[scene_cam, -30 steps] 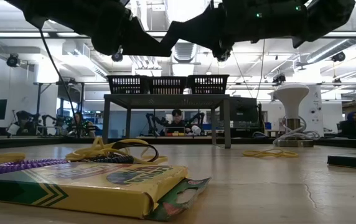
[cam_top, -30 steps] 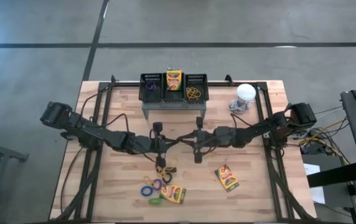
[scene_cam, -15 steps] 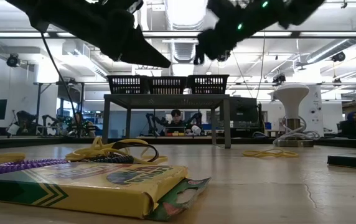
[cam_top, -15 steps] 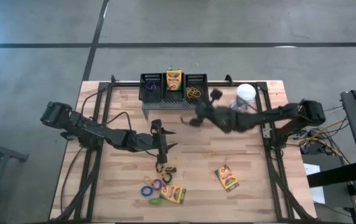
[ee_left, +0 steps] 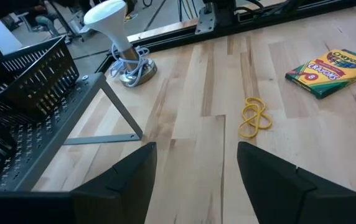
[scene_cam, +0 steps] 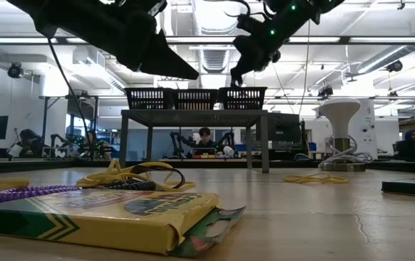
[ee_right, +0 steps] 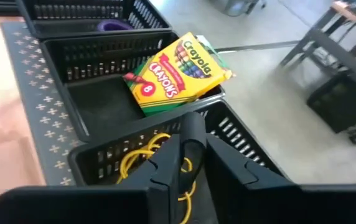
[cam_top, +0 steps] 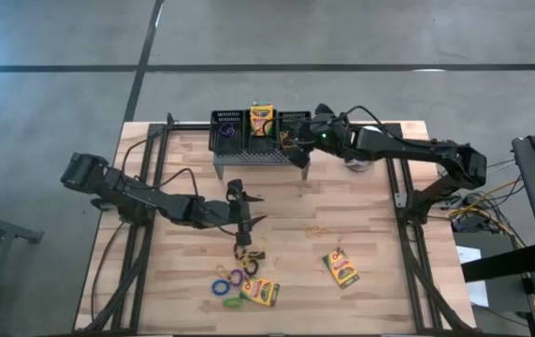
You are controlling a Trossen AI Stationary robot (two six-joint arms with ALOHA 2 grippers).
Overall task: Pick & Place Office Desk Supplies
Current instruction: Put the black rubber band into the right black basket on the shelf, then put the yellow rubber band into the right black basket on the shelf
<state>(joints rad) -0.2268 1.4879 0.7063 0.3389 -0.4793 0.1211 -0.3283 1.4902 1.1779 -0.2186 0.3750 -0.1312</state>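
Note:
Three black mesh bins stand in a row on the grey stand [cam_top: 260, 157] at the table's far edge. The left bin [cam_top: 226, 131] holds a purple loop [ee_right: 112, 26], the middle one a crayon box [ee_right: 178, 71], the right one [cam_top: 293, 131] yellow loops [ee_right: 134, 158]. My right gripper [ee_right: 193, 165] hovers over the right bin, starting to open around a black elastic loop [ee_right: 192, 127]. At the table's middle my left gripper [cam_top: 249, 211] hangs open and holds nothing. Two crayon boxes [cam_top: 260, 292] [cam_top: 340, 268] and several coloured loops [cam_top: 230, 279] lie on the near part of the table. My right gripper has the black loop between its two fingers, and a rounded bend of the loop [ee_right: 193, 121] sticks out past the fingertips. The fingers slant down toward the left. The loop is off the table, above the right bin's near wall [ee_right: 103, 155].
A white round-topped object [cam_top: 368, 140] with a coiled cable stands beside the bins, partly under my right arm. A single yellow loop [ee_left: 254, 117] lies on the bare wood right of the table's middle. Black frame rails run along both sides of the table.
The two grippers met at the table's middle. My left gripper has opened and stayed there. My right gripper has drawn away, risen and swung toward the far edge, and now hangs over the right bin with the black loop.

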